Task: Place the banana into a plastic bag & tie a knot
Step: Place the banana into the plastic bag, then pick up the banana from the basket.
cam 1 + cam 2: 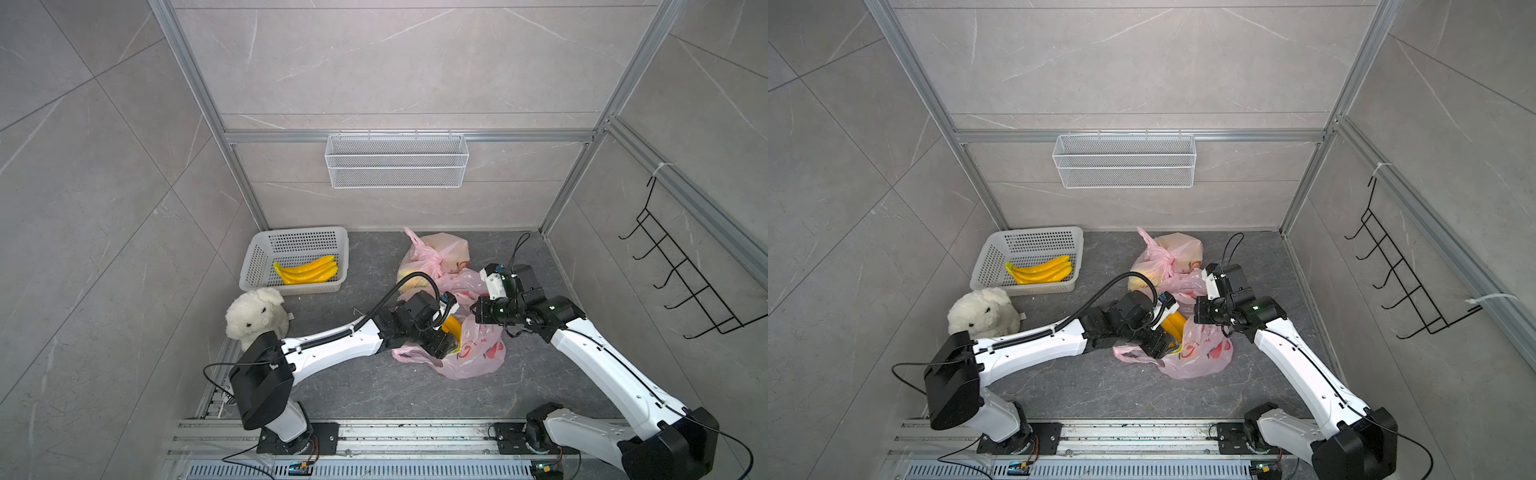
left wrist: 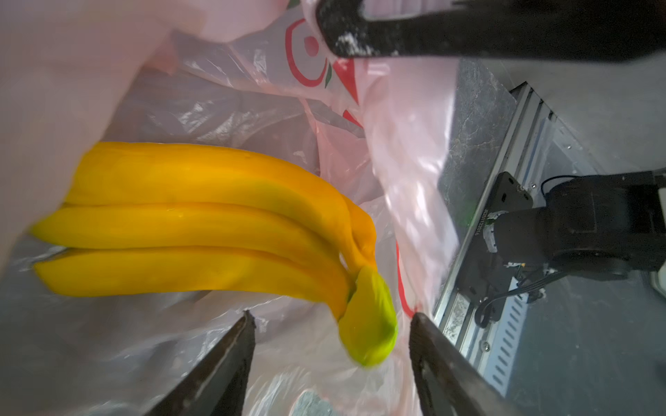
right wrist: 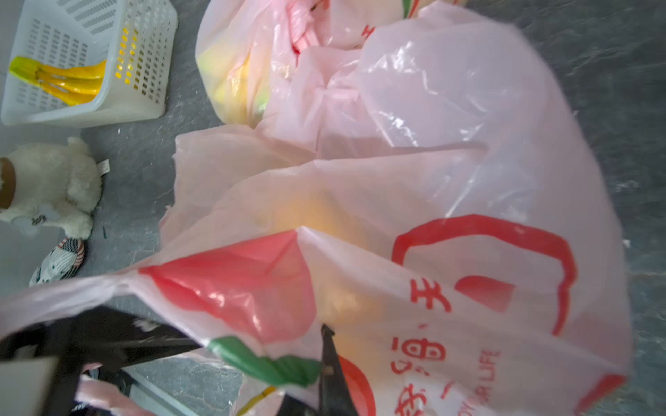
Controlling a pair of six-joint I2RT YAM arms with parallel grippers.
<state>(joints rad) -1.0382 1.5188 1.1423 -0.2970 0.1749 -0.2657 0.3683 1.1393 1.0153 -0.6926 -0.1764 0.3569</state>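
On the pink bag (image 3: 450,162), just ahead of the right gripper (image 3: 326,333) jaws, I read red Chinese characters, among them 丰 and 福. Beside them runs a line of red Latin capitals ending in "LIFE". Past the left gripper (image 2: 331,317) jaws, off to one side, a black motor housing (image 2: 522,234) carries a printed line too small for me to read.

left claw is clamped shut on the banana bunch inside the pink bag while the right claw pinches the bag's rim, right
Not quite: the left claw is open, not clamped. The left wrist view shows its jaws apart, with the banana bunch lying loose inside the pink bag. The right claw does pinch the bag's rim.
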